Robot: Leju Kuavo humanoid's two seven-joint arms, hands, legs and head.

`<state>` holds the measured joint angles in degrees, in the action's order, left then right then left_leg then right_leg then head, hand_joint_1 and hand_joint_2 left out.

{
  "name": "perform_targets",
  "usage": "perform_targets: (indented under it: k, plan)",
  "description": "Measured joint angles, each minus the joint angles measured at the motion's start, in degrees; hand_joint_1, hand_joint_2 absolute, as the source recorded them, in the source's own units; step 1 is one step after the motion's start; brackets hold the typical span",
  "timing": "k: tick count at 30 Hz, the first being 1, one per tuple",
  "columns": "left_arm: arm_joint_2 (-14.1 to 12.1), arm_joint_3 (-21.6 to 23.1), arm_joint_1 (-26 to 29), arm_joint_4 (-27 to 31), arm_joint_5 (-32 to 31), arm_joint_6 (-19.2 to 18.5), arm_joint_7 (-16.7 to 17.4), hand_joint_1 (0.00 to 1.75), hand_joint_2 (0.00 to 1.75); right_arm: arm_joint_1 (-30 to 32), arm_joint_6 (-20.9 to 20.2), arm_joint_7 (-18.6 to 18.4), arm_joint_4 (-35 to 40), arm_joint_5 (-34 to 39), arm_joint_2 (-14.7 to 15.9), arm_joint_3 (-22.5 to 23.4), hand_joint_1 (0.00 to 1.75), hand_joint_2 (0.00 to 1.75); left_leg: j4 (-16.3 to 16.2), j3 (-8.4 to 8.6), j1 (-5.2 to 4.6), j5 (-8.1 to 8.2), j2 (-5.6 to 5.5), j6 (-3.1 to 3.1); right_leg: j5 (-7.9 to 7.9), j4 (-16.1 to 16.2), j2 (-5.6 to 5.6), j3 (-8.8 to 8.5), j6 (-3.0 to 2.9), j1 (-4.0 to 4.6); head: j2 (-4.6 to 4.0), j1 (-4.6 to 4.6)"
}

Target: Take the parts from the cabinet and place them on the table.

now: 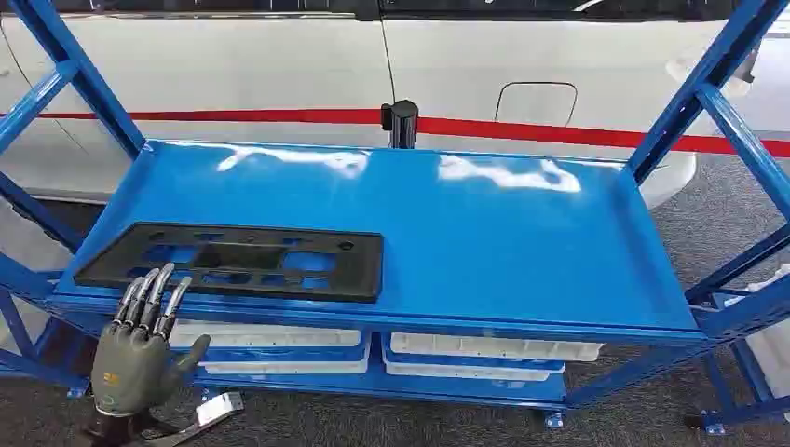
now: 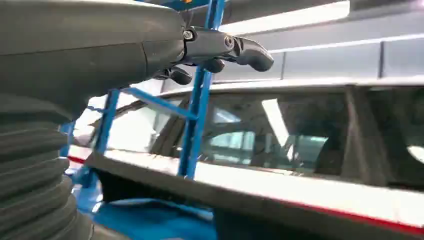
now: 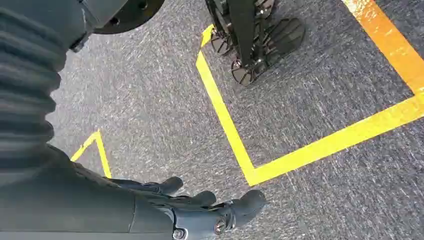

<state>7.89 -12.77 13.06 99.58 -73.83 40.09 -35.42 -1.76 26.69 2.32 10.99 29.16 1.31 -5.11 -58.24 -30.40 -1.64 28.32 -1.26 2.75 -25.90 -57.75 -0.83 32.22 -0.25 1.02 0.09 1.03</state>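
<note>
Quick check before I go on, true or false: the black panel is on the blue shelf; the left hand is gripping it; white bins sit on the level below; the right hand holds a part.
1. The black panel lies on the blue shelf. True.
2. The left hand grips it. False: it is raised before the shelf's front edge, fingers apart, holding nothing.
3. White bins sit below. True.
4. The right hand holds a part. False: it hangs over the floor, holding nothing.

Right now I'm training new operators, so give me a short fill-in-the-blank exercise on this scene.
1. The flat black part lies on the ____ shelf top.
2. The left hand holds ____, its fingers raised near the part.
3. The right hand hangs over grey floor marked with ____ tape.

Missing: blue; nothing; yellow
</note>
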Motion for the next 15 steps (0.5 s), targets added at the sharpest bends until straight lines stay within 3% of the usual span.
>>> perform_targets:
  k: [3,15]
  plan:
    - [-0.7,0.3,-0.5,-1.2,-0.7,0.0,2.5,0.0,1.75,0.0,-0.1,0.1,0.0,-0.2,0.0,0.0,0.0,1.75,0.0,0.0,0.0,0.0,0.01,0.0,0.0,0.0,-0.01,0.0,0.0,0.0,0.0,0.0]
    - [-1.4,0.6,-0.9,-2.3,-1.1,0.0,3.7,0.0,1.75,0.0,-0.1,0.1,0.0,-0.2,0.0,0.0,0.0,1.75,0.0,-0.01,0.0,0.0,0.0,0.0,0.0,0.0,0.0,0.0,0.0,0.0,0.0,0.0]
